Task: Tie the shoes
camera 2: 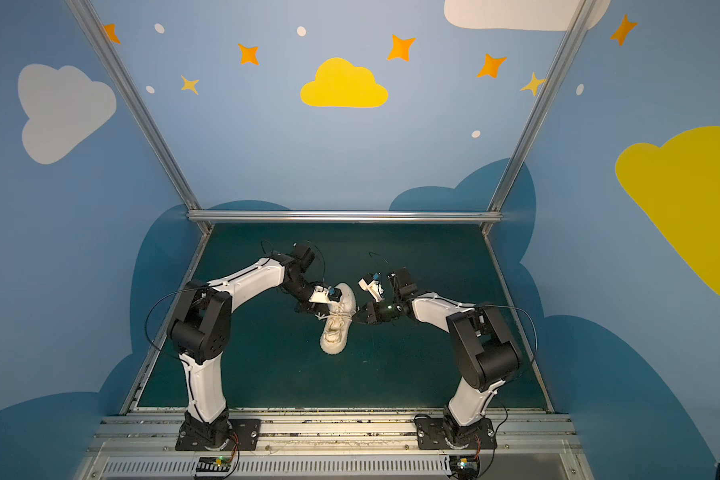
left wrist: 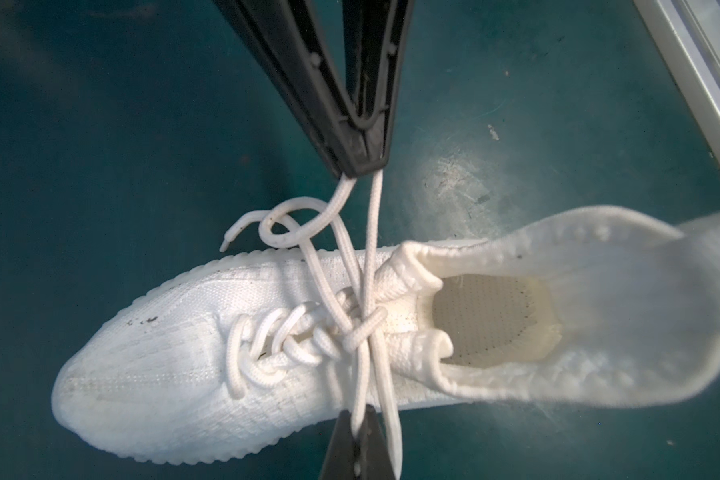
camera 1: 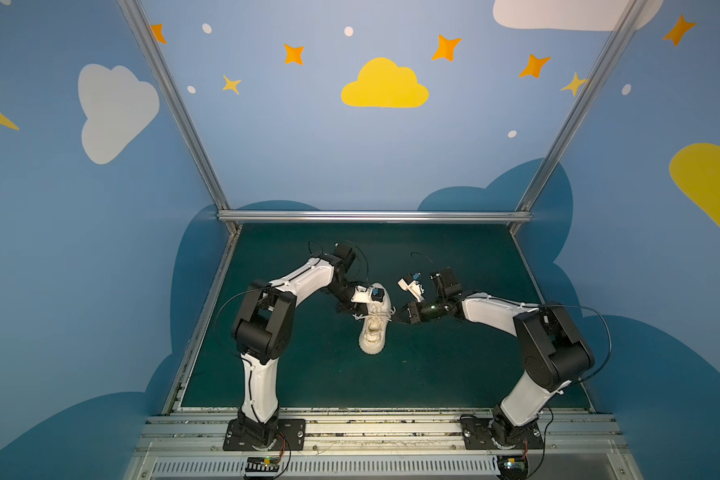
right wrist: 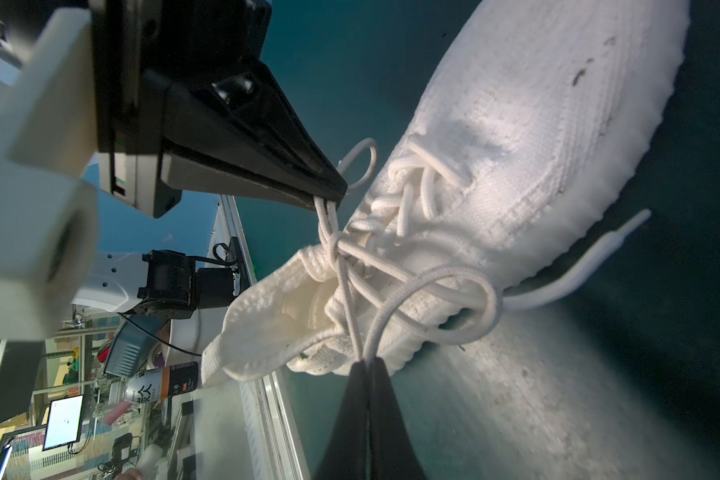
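**Both end effectors pinched on the lace, either side of the shoe**

The shoe sits near the middle of the green counter, toe toward the back and heel toward the arm bases. In both top views the left end effector and the right end effector come up against its laced middle from opposite sides. From up there the lace is only a pale tangle.

The wrist views fill that in. In the left wrist view, the left end effector is pressed together on a strand of the lace. Another strand runs just beside its fingers, and I can't tell whether that one is clamped too. Across the shoe, the right end effector is pinched on two strands. Between the two tips the strands cross in a simple knot over the tongue. A loop and a loose end lie by the right tip.

The right wrist view looks from the other side. There the loop hangs against the sole and the loose end trails on the counter.

The left arm stands elbow-high. Its forearm reaches past the shoe and the wrist folds back down to it. The right arm is elbow-high too, with its forearm low and pointing across at the shoe.
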You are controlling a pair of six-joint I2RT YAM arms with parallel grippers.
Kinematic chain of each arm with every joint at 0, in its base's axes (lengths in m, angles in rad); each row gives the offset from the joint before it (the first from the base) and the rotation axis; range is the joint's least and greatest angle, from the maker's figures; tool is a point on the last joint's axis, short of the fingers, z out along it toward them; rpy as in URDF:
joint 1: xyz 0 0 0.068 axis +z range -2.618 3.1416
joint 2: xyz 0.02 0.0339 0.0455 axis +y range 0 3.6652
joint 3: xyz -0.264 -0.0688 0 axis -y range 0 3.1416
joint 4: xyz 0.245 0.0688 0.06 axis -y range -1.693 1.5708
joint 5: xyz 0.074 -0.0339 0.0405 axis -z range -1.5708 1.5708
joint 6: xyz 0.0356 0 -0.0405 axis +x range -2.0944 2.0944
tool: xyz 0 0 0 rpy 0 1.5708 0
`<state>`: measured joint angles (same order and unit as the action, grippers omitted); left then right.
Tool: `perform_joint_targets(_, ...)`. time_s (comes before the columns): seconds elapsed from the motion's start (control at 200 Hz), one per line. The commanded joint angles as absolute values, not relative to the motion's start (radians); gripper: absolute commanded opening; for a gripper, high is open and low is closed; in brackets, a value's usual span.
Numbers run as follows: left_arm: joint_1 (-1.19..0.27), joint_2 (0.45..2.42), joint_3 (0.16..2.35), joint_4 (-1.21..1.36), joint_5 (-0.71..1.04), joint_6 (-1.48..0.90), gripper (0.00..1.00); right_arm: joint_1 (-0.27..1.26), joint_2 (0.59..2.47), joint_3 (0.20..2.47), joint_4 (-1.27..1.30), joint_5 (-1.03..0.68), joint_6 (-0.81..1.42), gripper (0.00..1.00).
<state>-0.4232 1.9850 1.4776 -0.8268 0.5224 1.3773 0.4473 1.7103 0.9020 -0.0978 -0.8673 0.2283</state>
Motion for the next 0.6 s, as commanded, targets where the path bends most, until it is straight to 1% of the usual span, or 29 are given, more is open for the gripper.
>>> perform_joint_targets(0.0, -0.379, 2.017, 1.502, -0.869, 0.457, 1.388, 0.03, 0.424, 1.693, 0.874, -0.196, -0.839, 0.217, 0.0)
perform_joint_targets(0.596, -0.354, 2.047, 1.504, -0.858, 0.428, 1.363, 0.03, 0.409, 1.699, 0.829, -0.22, -0.838, 0.219, 0.0)
